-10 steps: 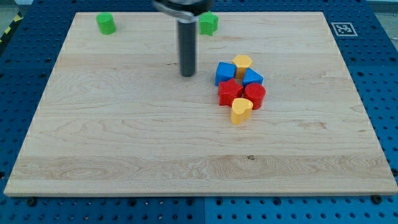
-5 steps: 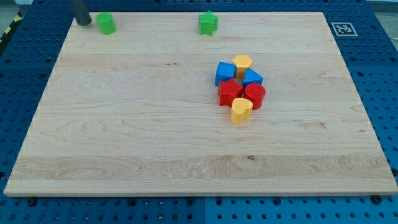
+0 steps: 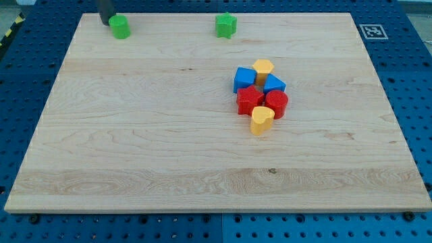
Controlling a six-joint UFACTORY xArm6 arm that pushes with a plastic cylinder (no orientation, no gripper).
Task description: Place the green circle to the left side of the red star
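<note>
The green circle [image 3: 121, 27] sits near the board's top left corner. My tip [image 3: 104, 23] is right at its upper left side, touching or almost touching it. The red star [image 3: 249, 100] lies right of the board's centre, in a tight cluster with a red round block [image 3: 276, 103], a blue block [image 3: 244, 79], a blue triangular block [image 3: 273, 84], a yellow hexagon [image 3: 263, 68] and a yellow heart [image 3: 262, 119]. The star's left side is open board.
A green star-like block [image 3: 226, 25] sits at the board's top edge, middle. The wooden board [image 3: 135, 148] lies on a blue pegboard table; a marker tag [image 3: 371, 30] is at the top right corner.
My tip swept from the board's upper middle to the top left corner, then moved right onto the green circle, which has shifted slightly right and down.
</note>
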